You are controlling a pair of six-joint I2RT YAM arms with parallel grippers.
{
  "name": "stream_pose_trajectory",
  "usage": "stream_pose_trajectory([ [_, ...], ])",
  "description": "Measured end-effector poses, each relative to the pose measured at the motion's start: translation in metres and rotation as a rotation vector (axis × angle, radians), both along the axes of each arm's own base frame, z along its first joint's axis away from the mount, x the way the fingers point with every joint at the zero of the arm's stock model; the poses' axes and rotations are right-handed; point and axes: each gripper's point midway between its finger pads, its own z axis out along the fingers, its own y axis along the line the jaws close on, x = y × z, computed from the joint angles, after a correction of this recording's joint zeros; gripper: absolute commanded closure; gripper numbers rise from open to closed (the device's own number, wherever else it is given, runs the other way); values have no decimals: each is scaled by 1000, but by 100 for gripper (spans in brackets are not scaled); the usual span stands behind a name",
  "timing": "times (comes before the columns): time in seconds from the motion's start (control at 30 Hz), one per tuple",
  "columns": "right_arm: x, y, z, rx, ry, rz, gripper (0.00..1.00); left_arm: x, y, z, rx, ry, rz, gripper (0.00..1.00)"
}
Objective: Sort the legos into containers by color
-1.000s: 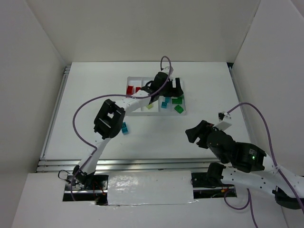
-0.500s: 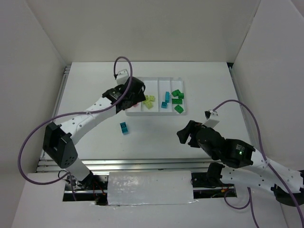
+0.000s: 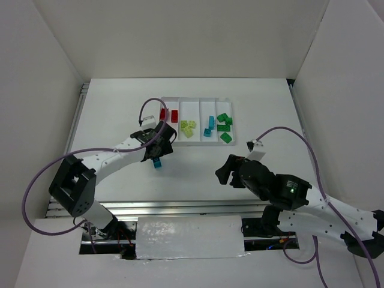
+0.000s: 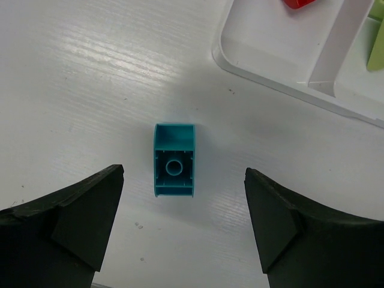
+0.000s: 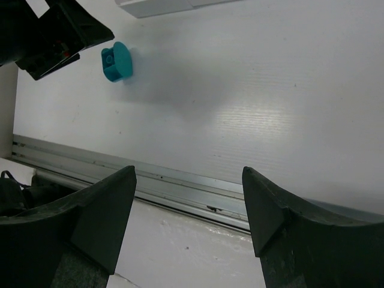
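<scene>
On the white desk [image 4: 78, 72], near the white compartmented plastic tray [image 4: 336, 42], a small cyan plastic brick [image 4: 174, 159] lies loose. My left jaws hover above it, wide open and empty, lined up for pickup. Right jaws open, empty, idle.

The arms [image 3: 111, 159] are white with black joints, purple cables [image 3: 282, 128] and black fingers [image 4: 72, 216].
</scene>
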Motion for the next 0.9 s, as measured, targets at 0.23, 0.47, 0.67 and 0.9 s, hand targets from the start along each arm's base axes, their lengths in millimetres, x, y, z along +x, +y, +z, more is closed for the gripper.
stream_pose_trajectory([
  [0.23,0,3,-2,-5,5,12,22,11,0,-27,-15,31,26,16],
  [0.47,0,3,-1,-8,1,16,22,5,-1,-61,-5,99,37,40],
  [0.67,0,3,-1,-9,-1,15,21,2,-3,-63,-29,101,31,100],
  [0.9,3,-4,6,5,-32,-9,19,7,-37,-7,-186,-43,-131,94],
])
